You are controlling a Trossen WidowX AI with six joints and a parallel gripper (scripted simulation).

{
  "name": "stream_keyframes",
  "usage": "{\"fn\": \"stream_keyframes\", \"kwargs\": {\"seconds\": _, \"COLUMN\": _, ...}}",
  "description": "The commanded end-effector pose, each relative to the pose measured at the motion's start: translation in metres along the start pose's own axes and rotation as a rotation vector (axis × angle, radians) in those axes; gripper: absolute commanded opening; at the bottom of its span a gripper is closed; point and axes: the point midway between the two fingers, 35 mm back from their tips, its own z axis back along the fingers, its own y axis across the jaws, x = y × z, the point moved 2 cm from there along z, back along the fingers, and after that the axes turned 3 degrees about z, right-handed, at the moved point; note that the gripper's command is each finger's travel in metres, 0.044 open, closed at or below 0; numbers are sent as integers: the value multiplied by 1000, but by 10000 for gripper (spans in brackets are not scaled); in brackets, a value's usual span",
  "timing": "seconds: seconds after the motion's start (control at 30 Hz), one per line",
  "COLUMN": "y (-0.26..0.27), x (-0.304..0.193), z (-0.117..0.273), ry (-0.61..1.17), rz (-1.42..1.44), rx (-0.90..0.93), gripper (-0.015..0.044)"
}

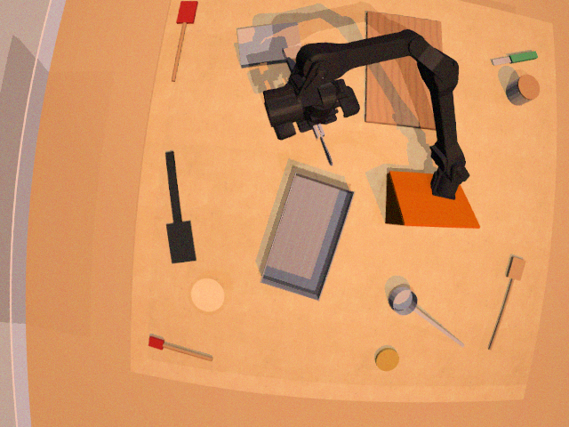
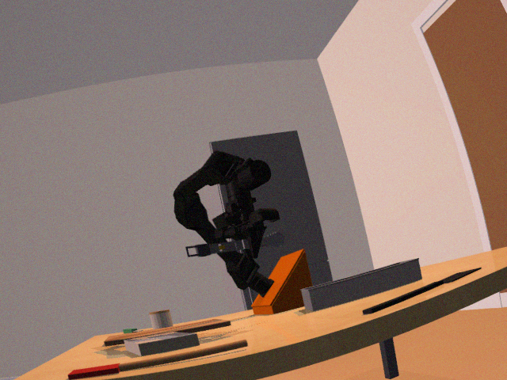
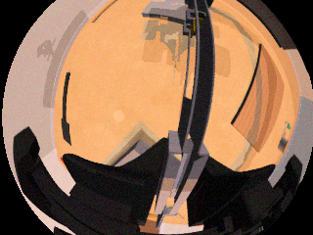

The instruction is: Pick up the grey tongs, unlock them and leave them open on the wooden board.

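While the grey tongs (image 1: 324, 144) are clamped in the gripper (image 1: 315, 124) high above the surface (image 1: 229, 206), the roasting tin (image 1: 304, 229) is seen below it.

We seem to be in a home kitchen: the surface (image 1: 115, 229) carries spatulas (image 1: 179, 234), a roasting tin (image 1: 280, 276), a wooden board (image 1: 395, 99) and a ladle (image 1: 404, 301).

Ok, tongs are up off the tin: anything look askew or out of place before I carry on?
Nothing stands out. The gripper is shut on the grey tongs, held in the air between the roasting tin and the wooden board. The tin is bare inside and the other utensils lie flat on the table. Whether the tongs are unlocked cannot be told.
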Motion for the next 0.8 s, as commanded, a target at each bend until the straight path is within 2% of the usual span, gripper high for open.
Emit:
{"fn": "stream_keyframes", "kwargs": {"seconds": 0.0, "y": -8, "x": 7, "z": 0, "ry": -9, "rz": -183, "rx": -1, "gripper": -150}}
{"fn": "stream_keyframes", "kwargs": {"seconds": 0.77, "y": -44, "x": 34, "z": -2, "ry": -30, "rz": -1013, "rx": 1, "gripper": -150}}
